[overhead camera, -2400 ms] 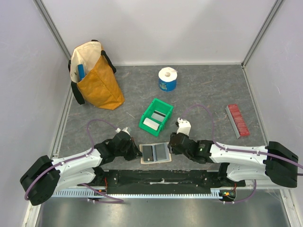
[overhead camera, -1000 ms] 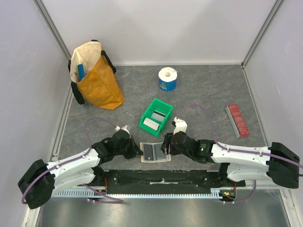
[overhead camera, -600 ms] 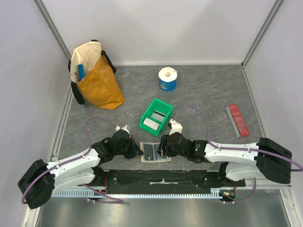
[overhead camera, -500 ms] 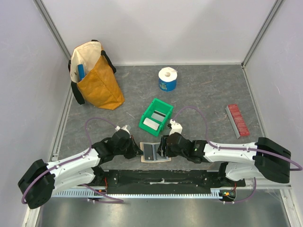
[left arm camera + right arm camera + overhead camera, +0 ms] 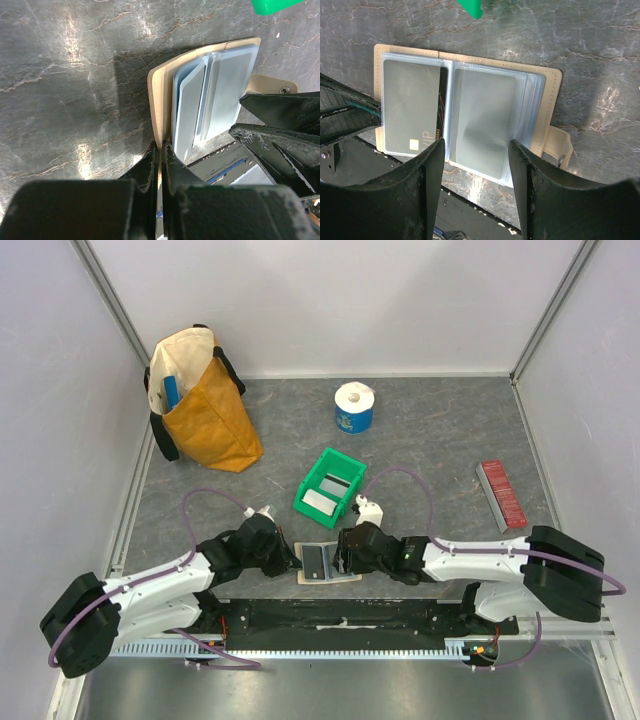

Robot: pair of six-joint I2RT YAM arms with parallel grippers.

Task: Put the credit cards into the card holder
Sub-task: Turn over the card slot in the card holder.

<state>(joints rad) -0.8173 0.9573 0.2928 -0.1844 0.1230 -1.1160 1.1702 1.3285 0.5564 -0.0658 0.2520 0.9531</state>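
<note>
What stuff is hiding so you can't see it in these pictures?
- Top view: both arms' jaws cover part of the card holder; its cards are too small to count.
- Top view: the yellow bag hides its insides; something blue peeks out.
- Right wrist view: the open jaws hide only small bits of the holder's near edge.
- Wrist views: the green bin is cut off by the top edge.

The left arm [image 5: 150,592] and right arm [image 5: 480,558] lie low along the near edge of the surface [image 5: 430,440], forearms angled inward so the wrists nearly meet in the middle. The left pincer [image 5: 160,148] has its jaws pressed together on the edge of the holder [image 5: 156,95]. The right pincer [image 5: 476,146] hangs over the holder, jaws standing apart.
</note>
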